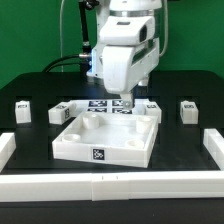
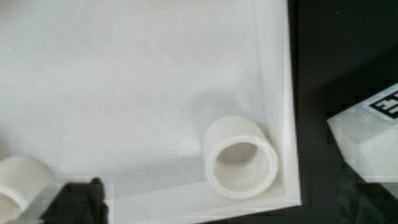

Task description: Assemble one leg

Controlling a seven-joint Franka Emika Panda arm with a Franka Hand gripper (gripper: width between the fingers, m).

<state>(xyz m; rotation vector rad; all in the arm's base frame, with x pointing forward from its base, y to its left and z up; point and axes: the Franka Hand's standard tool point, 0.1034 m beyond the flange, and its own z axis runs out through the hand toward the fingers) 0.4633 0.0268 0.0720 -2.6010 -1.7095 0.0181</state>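
While the panel point(image 1: 70, 148) sits nearest, its corner socket point(image 2: 240, 165) unfilled, the gripper point(image 1: 122, 103) hovers over its far edge; its jaws are parted. Just beyond, the leg point(image 1: 150, 108) lies on the table beside that corner. The pick-up seems pending, and calls for reaching across and pinching it.

A plain green backdrop point(image 1: 30, 35) stands behind a black table point(image 1: 185, 140), fenced along its front edge and at both sides by a low white rail point(image 1: 110, 185), under soft, even light.
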